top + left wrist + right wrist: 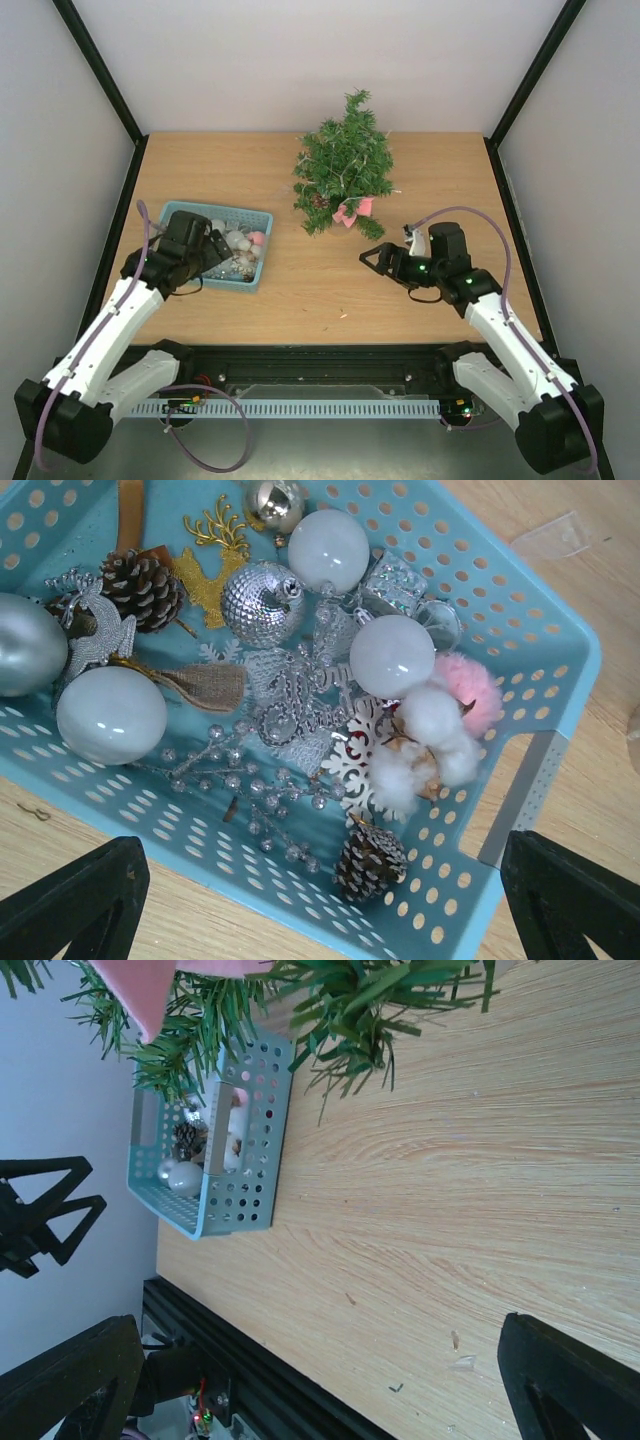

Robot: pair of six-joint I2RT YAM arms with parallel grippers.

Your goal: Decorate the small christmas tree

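At nine o'clock, over teal basket (250, 212): left tool (215, 250), right tool (372, 258) both agape; tangled ornaments (300, 690) probably snag, lifting together.

Both arms reach forward over the table. The left gripper (214, 250) tips downward with its jaws spread wide and empty, and the right gripper (372, 258) hangs low, aimed leftward, jaws equally wide, holding nothing.

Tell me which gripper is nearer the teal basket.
Left. The left gripper hangs over the teal basket; the right gripper is well apart from it, near the small christmas tree.
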